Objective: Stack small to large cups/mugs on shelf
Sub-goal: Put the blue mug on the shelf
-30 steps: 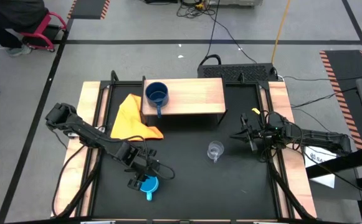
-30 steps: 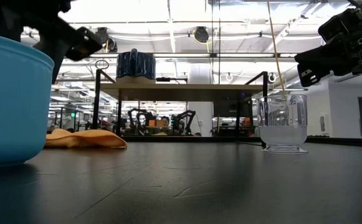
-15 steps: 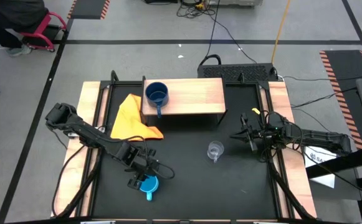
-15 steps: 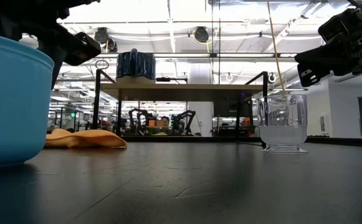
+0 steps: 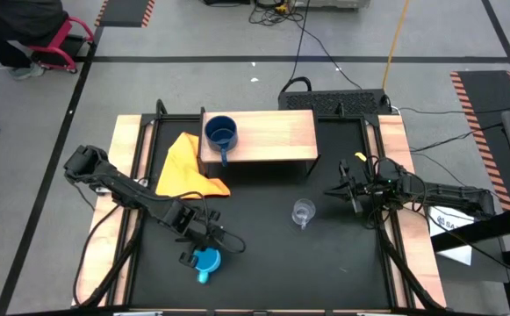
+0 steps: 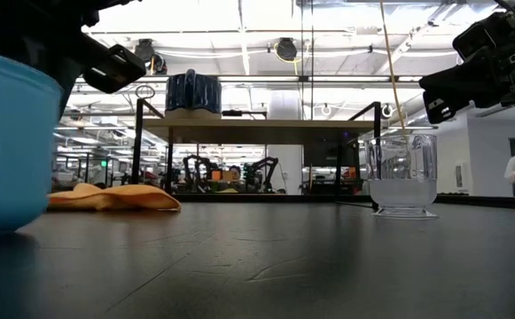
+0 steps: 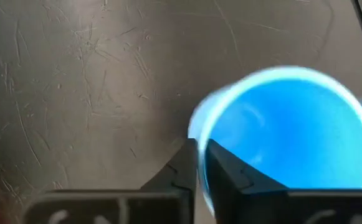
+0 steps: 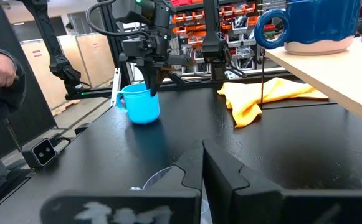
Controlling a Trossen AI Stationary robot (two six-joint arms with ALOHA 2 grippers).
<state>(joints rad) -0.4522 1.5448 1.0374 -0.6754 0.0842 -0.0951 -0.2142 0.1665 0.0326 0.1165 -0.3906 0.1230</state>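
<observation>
black tabletop (image 5: 263, 246) (cups, cloth (image 5: 187, 167)), shelf (image 5: 272, 136)

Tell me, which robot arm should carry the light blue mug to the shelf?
The left. Its gripper is already clamped on the light blue mug's rim, while the right gripper waits far across the table, nearer the glass cup.

Crumpled yellow-orange cloth (image 5: 185, 167) on black tabletop (image 5: 263, 237), wooden side rails (image 5: 402, 175)

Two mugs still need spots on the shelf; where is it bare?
The shelf is bare from the dark blue mug at its left end rightward to its right end. The table's left side is crowded: cloth, left gripper, light blue mug.
</observation>
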